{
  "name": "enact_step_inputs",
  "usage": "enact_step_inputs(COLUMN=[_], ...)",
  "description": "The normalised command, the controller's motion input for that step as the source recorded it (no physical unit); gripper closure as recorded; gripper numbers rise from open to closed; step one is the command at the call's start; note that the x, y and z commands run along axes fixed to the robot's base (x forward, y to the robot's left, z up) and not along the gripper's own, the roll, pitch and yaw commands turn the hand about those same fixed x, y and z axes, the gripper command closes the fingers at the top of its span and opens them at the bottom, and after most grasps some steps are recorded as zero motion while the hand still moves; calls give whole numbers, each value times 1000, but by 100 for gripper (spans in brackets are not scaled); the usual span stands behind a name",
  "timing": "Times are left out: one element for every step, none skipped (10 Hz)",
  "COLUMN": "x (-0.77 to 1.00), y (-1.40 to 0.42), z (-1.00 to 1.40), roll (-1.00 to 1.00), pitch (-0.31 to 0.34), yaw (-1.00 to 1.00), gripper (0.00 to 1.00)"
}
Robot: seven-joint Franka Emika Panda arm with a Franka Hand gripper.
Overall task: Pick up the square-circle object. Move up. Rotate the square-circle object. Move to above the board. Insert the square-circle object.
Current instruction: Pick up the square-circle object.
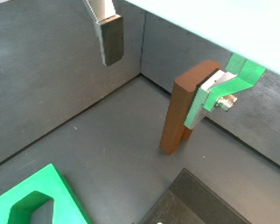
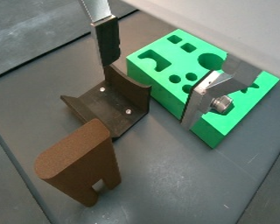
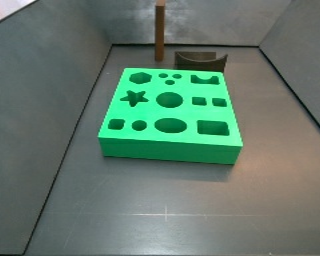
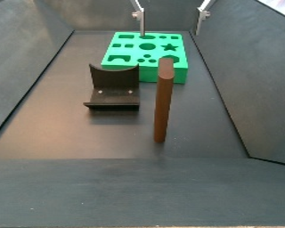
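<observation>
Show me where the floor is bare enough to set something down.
Bare floor lies between the board and the near edge in a side view, and along both its long sides by the walls. It is crowded behind the board, where the fixture and block stand. The tool hangs above the floor behind the board.

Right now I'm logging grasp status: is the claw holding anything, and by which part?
Nothing is held. The claw is high above the floor behind the board, its fingers bare; the square-circle object stands alone on the floor.
</observation>
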Motion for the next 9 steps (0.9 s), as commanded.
enact_step_inputs(x=[306,226,217,154,149,91,63,0,0], y=[531,780,769,726,706,720,386,263,77], z=[-254,-397,-366,-354,-357,-343,-317,-311,-326], roll=[-89,-136,-163,-194,-211,-209,-100,-71,0], pitch=[131,99,79,34,24,0,0,-56,-57], yaw=[0,-29,-66,-117,-137,-97,-3,0,0], gripper=[0,0,0,0,0,0,0,0,0])
